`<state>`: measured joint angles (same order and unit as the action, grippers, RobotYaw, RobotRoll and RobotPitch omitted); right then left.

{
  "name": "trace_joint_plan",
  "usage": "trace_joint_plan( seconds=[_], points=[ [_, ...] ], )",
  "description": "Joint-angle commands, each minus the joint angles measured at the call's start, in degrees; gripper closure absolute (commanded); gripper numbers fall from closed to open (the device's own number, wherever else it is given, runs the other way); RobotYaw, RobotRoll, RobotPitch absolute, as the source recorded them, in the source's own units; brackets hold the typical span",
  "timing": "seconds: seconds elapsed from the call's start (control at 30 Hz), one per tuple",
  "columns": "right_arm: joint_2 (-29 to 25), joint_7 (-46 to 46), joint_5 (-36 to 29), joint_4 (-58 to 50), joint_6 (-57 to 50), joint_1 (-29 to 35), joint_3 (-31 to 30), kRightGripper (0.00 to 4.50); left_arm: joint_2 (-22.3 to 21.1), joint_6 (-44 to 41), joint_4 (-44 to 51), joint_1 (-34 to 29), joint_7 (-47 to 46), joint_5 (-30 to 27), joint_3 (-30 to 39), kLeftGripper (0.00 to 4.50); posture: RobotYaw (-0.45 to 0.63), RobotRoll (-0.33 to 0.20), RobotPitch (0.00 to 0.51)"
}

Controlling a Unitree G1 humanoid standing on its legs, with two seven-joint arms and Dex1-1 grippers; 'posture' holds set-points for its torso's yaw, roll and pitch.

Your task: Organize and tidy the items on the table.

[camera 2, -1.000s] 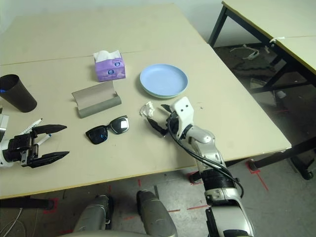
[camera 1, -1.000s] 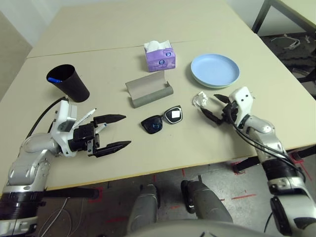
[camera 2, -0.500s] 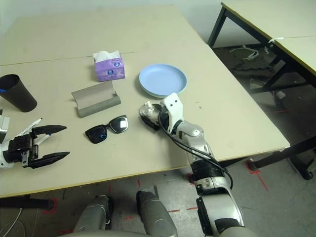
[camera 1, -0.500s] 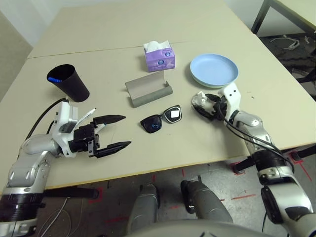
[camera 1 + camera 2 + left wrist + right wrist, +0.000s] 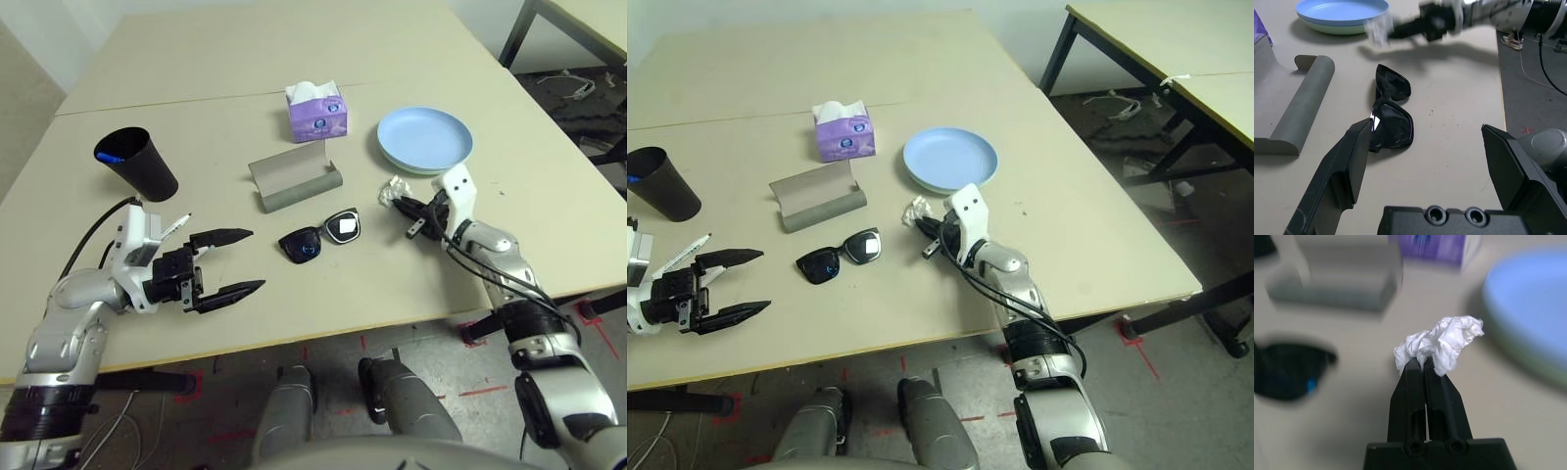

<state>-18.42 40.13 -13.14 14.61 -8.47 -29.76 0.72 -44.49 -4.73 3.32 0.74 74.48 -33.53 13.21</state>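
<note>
Pinching the crumpled tissue [image 5: 1442, 343] between its fingertips, the right gripper [image 5: 1425, 363] shows in the right wrist view with fingers nearly together; the wad's long axis runs crosswise to them, its bulkier end toward the stacked plates [image 5: 1533, 308].

Left eye view: tissue near the plates, to the right of the sunglasses [image 5: 306, 245]. Left gripper [image 5: 257, 262] spread wide, nothing between its fingers. Black cup [image 5: 137, 164] stands upright, blue-capped marker [image 5: 110, 159] inside. Grey case [image 5: 299, 181] lies open, long axis slanting left to right, beyond the sunglasses.

Left wrist view: sunglasses folded on the table [image 5: 1449, 181], outside the case.

Judged progress: partial. Plates stacked, one marker in the cup; tissue disposal, sunglasses, case and the markers by the left gripper remain.
</note>
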Motion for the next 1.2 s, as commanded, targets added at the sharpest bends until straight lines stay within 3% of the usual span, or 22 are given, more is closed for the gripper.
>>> trace_joint_plan(
  seconds=[0.03, 0.17, 0.43, 0.53, 0.63, 0.9, 1.07, 1.1, 1.17, 1.2],
  points=[
    [-0.77, -1.11, -3.31, -4.61, -4.27, -2.73, 2.56, 4.46, 0.07, 0.69, -0.62, -0.83, 0.59, 0.86, -0.25, 0.00, -0.07, 0.000, 0.162],
    [-2.11, -4.24, 0.33, 0.91, -2.41, -8.04, 2.64, 4.46, 0.24, 0.99, -1.56, 0.22, 0.56, 1.20, -0.37, 0.00, -0.07, 0.000, 0.159],
    [-0.83, -17.34, 9.73, 26.69, 5.56, -23.46, 1.62, 4.46, 0.88, 1.61, -0.65, 0.06, 0.26, 1.84, -1.25, 0.00, -0.06, 0.000, 0.157],
    [-0.27, -17.88, 10.35, 30.52, 7.33, -25.46, 1.76, 3.79, 0.85, 1.53, 0.19, -0.89, -0.29, 1.63, -0.70, 0.00, -0.05, 0.000, 0.161],
    [-0.36, -16.81, 10.31, 30.68, 7.86, -25.19, 1.90, 2.79, 0.72, 1.53, 0.35, -1.54, -0.68, 1.38, -0.02, 0.00, -0.04, 0.000, 0.162],
    [-8.65, -10.70, 11.37, 11.05, -2.83, -11.70, 0.37, 0.02, 1.26, 1.49, 0.74, -2.37, -1.15, 0.87, -0.17, 0.00, -0.06, 0.000, 0.167],
    [-13.55, -5.70, 6.60, -11.54, -23.18, -6.27, -0.36, 0.02, 1.04, 1.86, -0.86, -1.86, -0.05, 1.02, -0.40, 0.00, -0.10, 0.000, 0.170],
    [-14.88, -3.67, 6.71, -16.03, -25.41, -6.46, -2.40, 0.02, 0.87, 1.82, -1.20, -1.66, 0.25, 0.95, -0.29, 0.00, -0.11, 0.000, 0.169],
    [-19.44, 2.01, 12.96, -22.41, -20.59, -8.15, -10.69, 0.02, 0.34, 1.93, -1.88, -1.34, 0.97, 1.09, -0.06, 0.00, -0.12, 0.000, 0.169],
    [-21.57, 8.71, 15.80, -25.15, -18.13, -10.75, -17.45, 0.02, -0.04, 1.85, -1.85, -1.58, 1.46, 0.97, 0.23, 0.00, -0.12, 0.000, 0.169]
  ],
)
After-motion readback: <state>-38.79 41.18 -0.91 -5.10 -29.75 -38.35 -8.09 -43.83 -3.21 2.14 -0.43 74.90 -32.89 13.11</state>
